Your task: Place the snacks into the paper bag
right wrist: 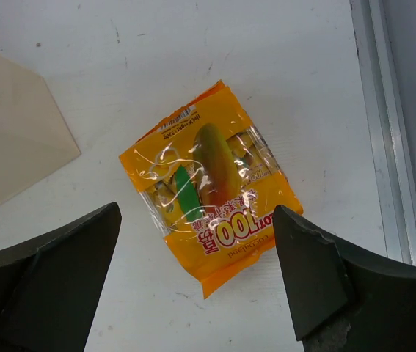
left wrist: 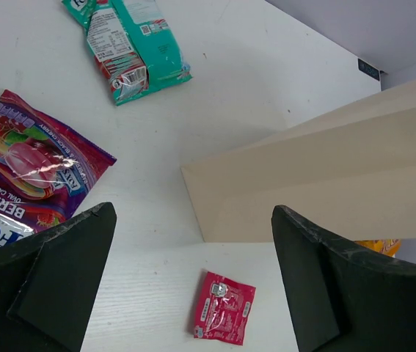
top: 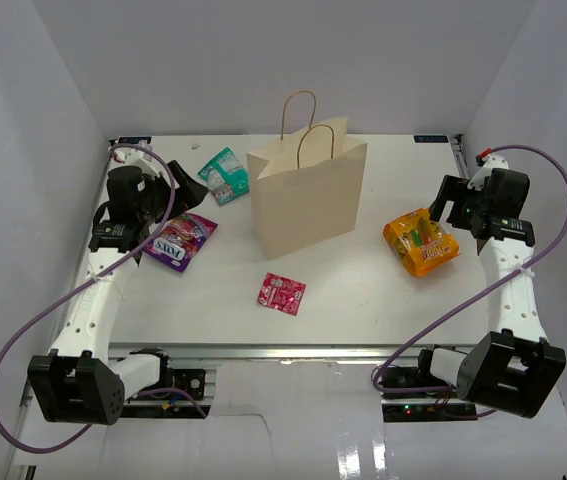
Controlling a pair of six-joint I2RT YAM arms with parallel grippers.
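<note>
The tan paper bag (top: 308, 198) stands upright mid-table, handles up; its side shows in the left wrist view as the paper bag (left wrist: 325, 183). Around it lie four snacks: a purple packet (top: 180, 240) (left wrist: 24, 172), a teal packet (top: 224, 175) (left wrist: 130, 44), a small pink-red packet (top: 282, 293) (left wrist: 224, 306) and an orange-yellow pouch (top: 421, 241) (right wrist: 211, 187). My left gripper (top: 178, 185) (left wrist: 193, 282) hangs open above the table between the purple and teal packets. My right gripper (top: 441, 208) (right wrist: 196, 282) is open well above the table, facing the orange pouch. Neither holds anything.
The white table (top: 363, 300) is walled by white panels on three sides. A metal rail (right wrist: 384, 132) runs along its right edge, close to the orange pouch. Purple cables (top: 23, 340) loop off both arms near the front edge.
</note>
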